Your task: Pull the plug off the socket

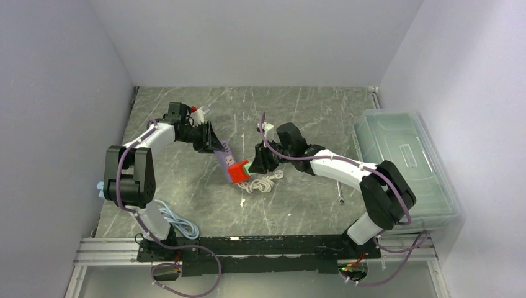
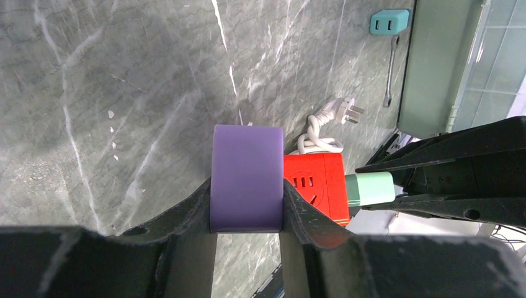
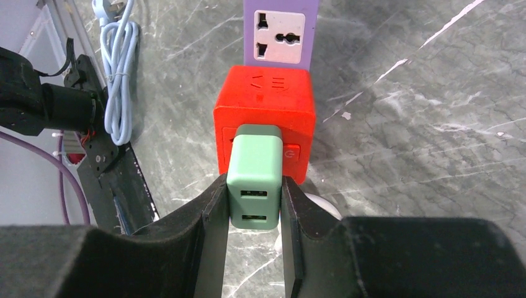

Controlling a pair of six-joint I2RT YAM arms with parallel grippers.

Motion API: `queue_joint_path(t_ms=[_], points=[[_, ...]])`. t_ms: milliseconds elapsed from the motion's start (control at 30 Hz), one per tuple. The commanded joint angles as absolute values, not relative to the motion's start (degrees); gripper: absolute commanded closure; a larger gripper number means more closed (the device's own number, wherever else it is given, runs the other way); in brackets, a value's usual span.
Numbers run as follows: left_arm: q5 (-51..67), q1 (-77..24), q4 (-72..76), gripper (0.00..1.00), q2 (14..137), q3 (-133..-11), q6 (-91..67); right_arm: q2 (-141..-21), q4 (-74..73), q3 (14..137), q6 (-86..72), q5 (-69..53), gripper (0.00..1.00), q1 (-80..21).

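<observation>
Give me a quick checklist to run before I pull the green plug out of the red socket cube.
1. Right end effector shut on the green plug: ok, a finger presses each side.
2. Left end effector shut on the purple power strip to brace it: ok.
3. Plug seated in the red socket cube, not yet pulled: ok.
4. Cube firmly joined to the strip: cannot tell, the joint is hidden.
5. White cord clear of the pull: cannot tell, it lies coiled right beside the cube in the top view.
</observation>
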State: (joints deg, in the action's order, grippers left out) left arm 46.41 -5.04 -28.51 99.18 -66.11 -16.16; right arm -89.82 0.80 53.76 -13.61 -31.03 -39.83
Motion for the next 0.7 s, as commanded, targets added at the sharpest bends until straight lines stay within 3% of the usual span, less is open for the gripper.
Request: queue_joint_path(t_ms=[0,667], points=[[50.90,-5.80,-25.94,1.00,95.62,-66.98,-18.36,-90.09,4.20,56.33,-15.32,-33.90,1.00,-41.57],[46.79,-5.80,-27.42,1.00,96.53,-67.19,-19.53,-92.32,-9.44,63.62,-18.54,-7.70,1.00,-47.32]])
